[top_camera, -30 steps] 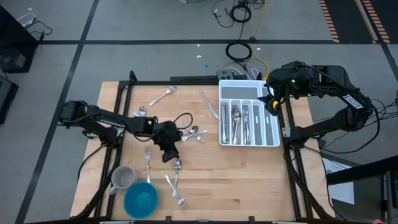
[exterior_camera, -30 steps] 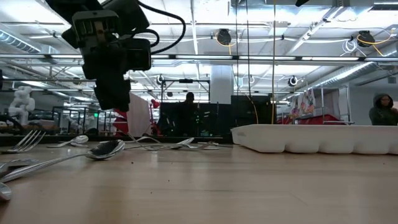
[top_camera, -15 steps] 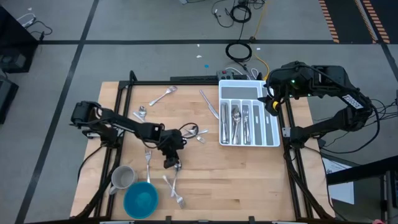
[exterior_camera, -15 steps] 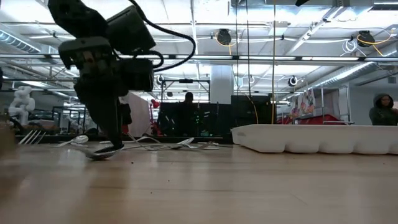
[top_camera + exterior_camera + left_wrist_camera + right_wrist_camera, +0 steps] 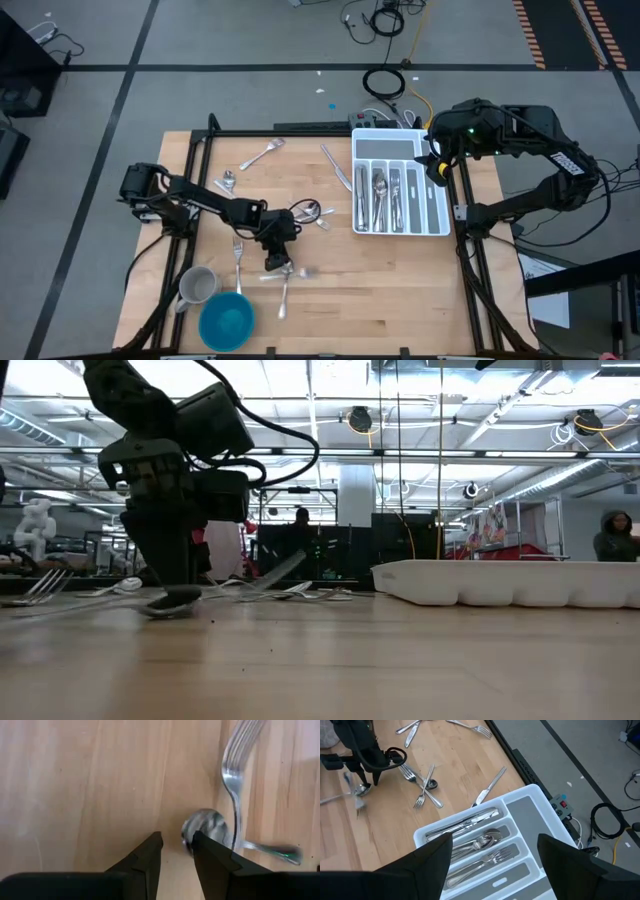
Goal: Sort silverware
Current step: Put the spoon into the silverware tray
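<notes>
Below, we see the left gripper [image 5: 175,845], fingers apart, straddling a spoon [image 5: 206,827] near the table's near edge, evidently for pickup.

Shiny silverware [image 5: 283,283] scattered flat on wood, some sorted in tray compartments

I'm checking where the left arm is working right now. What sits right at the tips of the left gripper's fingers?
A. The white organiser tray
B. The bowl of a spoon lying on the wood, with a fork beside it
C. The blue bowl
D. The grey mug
B: in the left wrist view the left gripper hangs over the spoon on the table, with a fork lying alongside it.
</notes>
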Robot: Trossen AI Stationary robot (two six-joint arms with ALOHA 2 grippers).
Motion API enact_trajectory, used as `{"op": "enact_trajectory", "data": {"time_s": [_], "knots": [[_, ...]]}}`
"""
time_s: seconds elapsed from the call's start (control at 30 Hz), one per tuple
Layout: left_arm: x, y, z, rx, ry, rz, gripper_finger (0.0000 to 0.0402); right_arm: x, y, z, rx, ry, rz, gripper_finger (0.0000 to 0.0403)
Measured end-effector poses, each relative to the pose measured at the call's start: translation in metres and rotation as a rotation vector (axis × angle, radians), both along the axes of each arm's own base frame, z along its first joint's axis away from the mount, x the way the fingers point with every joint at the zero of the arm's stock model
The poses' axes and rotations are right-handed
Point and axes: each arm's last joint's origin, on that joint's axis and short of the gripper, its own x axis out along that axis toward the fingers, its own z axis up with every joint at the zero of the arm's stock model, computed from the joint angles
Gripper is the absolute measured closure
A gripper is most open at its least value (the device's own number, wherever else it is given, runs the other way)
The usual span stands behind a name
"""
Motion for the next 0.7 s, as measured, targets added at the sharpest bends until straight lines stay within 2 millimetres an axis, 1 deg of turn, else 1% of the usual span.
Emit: {"op": "enact_trajectory", "data": {"time_s": [0.2, 0.4, 0.7], "knots": [[0.001, 0.002, 0.003, 0.036, -0.011, 0.025, 0.0283, 0.0, 0.0, 0.0, 0.0, 0.0, 0.0, 0.0117], [0.01, 0.004, 0.011, 0.051, -0.046, 0.035, 0.0283, 0.0, 0.0, 0.0, 0.0, 0.0, 0.0, 0.0117], [0.007, 0.004, 0.01, 0.075, -0.05, -0.051, 0.0283, 0.0, 0.0, 0.0, 0.003, 0.0, 0.001, 0.0117]]}}
